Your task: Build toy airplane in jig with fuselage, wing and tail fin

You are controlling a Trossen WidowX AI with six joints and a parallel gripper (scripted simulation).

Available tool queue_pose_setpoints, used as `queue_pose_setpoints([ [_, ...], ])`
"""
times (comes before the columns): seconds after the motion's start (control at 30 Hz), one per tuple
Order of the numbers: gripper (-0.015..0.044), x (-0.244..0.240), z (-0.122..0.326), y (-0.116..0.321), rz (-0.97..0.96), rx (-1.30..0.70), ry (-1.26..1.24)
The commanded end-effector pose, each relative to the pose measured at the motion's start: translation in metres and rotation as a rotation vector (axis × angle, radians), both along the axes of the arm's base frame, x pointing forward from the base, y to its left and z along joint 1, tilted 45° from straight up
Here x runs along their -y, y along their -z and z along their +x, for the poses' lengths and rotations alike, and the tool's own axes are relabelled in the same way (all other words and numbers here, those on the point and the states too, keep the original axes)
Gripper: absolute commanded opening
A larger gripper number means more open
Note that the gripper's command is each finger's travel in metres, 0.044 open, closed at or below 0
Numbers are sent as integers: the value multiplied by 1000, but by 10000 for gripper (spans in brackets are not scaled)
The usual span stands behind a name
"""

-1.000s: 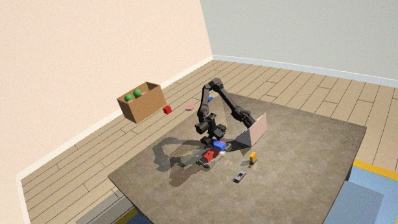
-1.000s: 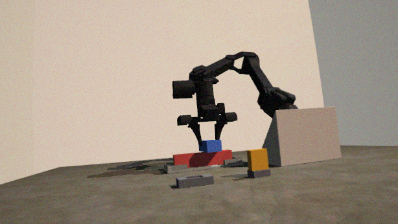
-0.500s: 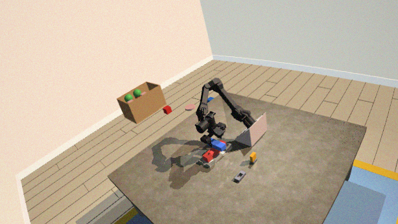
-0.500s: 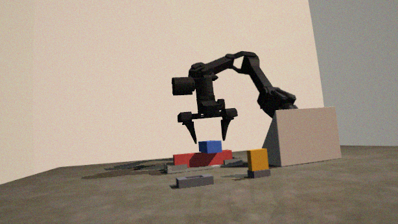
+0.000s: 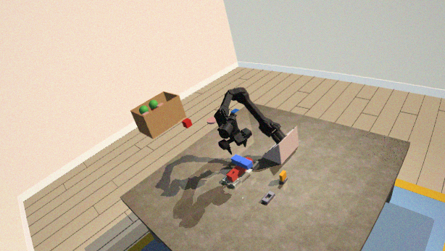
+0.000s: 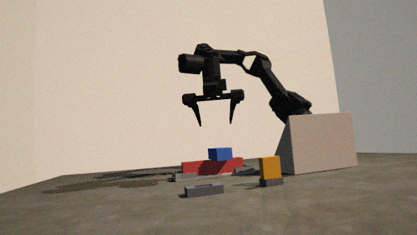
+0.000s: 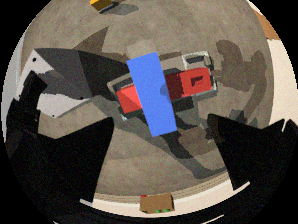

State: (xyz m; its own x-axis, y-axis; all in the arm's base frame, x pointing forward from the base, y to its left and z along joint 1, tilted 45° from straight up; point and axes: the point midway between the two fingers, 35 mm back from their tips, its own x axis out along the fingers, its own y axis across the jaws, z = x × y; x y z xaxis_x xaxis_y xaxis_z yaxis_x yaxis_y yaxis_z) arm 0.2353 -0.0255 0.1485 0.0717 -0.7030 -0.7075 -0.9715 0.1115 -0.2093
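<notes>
Arching out from behind a pale panel, the arm in the top view bends down over the wing, which lies across the red fuselage in the jig. In the exterior view the gripper points down above the wing, wide open and empty; the wing's tab is hidden. The orange fin stands in a grey holder, beside another grey block. In the wrist view the fin is cut off, the fuselage's tail socket uncovered.
</notes>
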Motion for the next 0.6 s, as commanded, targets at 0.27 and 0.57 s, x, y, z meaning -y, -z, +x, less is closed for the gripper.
queue_pose_setpoints([
  [0.27,440,0,1,0,79,761,772],
  [0.57,440,0,1,0,83,808,820],
])
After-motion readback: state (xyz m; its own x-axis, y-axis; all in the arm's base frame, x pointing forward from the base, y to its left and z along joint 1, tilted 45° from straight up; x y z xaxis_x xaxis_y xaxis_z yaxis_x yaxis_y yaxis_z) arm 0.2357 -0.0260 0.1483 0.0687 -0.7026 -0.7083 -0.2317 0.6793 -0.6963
